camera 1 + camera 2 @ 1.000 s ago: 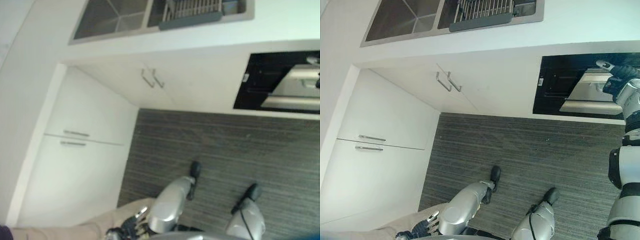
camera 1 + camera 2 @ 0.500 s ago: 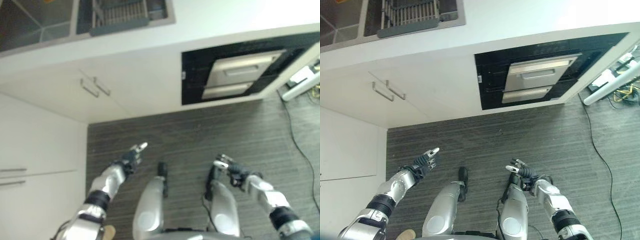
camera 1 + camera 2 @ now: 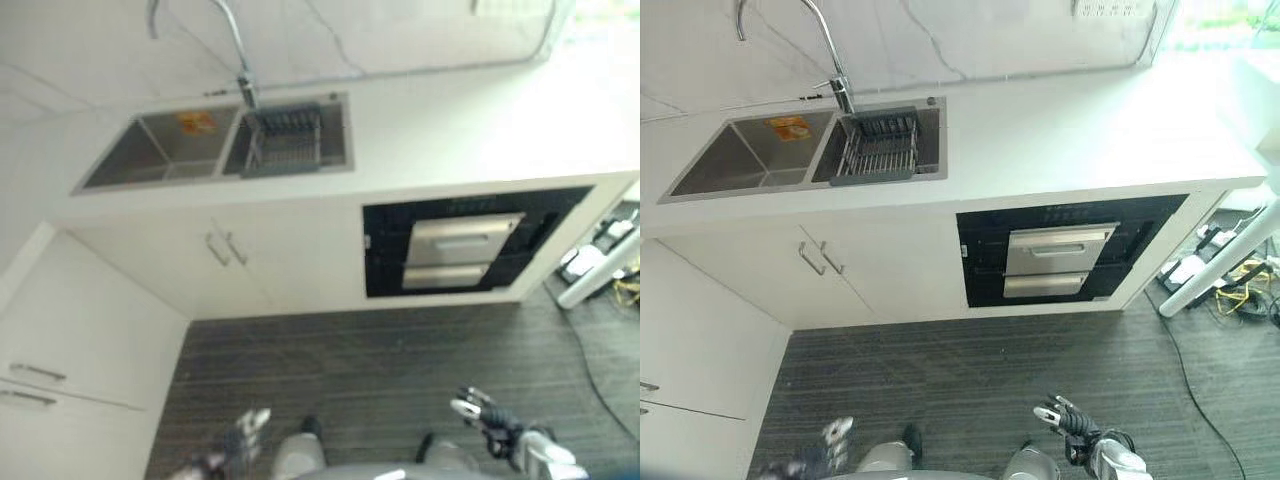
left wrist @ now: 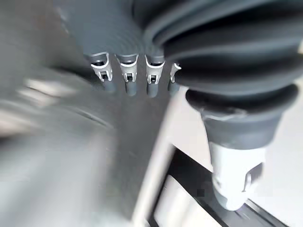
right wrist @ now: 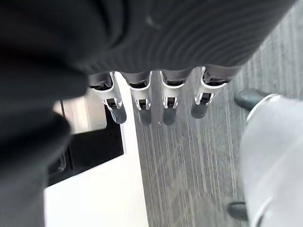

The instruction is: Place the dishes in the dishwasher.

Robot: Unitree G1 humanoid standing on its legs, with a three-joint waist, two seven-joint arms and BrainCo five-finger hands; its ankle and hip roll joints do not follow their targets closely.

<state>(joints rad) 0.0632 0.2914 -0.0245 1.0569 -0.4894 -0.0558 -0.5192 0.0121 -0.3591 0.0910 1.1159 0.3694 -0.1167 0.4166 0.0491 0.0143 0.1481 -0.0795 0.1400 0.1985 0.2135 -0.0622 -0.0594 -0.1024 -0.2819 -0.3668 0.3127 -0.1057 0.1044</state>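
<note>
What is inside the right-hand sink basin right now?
A dark wire dish rack sits in the right basin of the sink, under the faucet. Whether any dishes lie in it or beneath it cannot be made out. Both hands hang low, empty.

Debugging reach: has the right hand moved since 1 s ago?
Yes: right hand was at the dishwasher front, now low over the floor, clear of it.

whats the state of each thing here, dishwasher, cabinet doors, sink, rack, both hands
dishwasher: door shut
cabinet doors: shut
left sink basin: holds an orange item, otherwise bare
dish rack: seated in the right basin; contents too small to tell
left hand: open, holding nothing
right hand: open, holding nothing
</note>
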